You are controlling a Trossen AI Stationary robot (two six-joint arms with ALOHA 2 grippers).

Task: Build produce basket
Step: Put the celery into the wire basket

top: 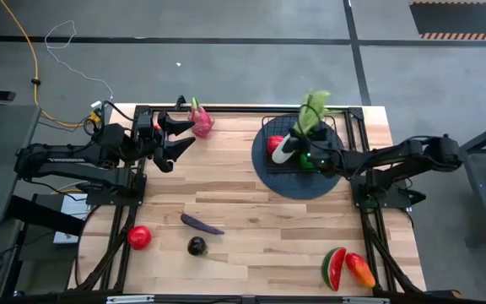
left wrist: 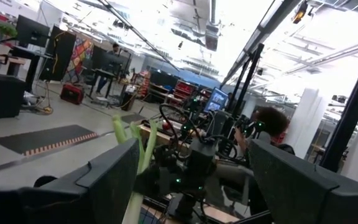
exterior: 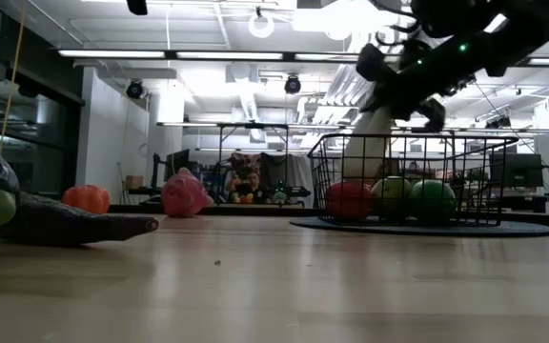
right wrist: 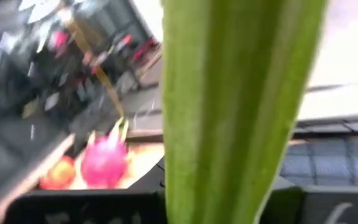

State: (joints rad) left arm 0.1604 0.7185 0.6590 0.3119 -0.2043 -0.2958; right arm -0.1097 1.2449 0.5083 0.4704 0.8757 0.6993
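The black wire basket [top: 332,135] [exterior: 484,181] stands on a dark round mat [top: 264,169] at the far right. In it lie a red fruit [exterior: 349,200], a yellow-green fruit [exterior: 391,198] and a green fruit [exterior: 433,200]. My right gripper [top: 300,148] is over the basket, shut on the green celery stalk [top: 310,114] [right wrist: 241,112]. My left gripper [top: 191,135] [left wrist: 191,186] hangs open at the far left, beside the pink dragon fruit [top: 201,120] and touching nothing. My right gripper holds the celery around the lower part of its stalk [top: 294,139], coming roughly level from the table's right side, fingers across the stalk. The celery stands tilted, leaves [top: 315,105] up, white base [exterior: 375,148] down inside the basket. The fruits hide whether the base rests on anything.
On the near half of the table lie a purple eggplant [top: 202,224], a dark round fruit [top: 196,246], a red fruit [top: 139,237], a watermelon slice [top: 334,268] and a red-orange mango [top: 359,270]. Bare wood lies between them and the mat.
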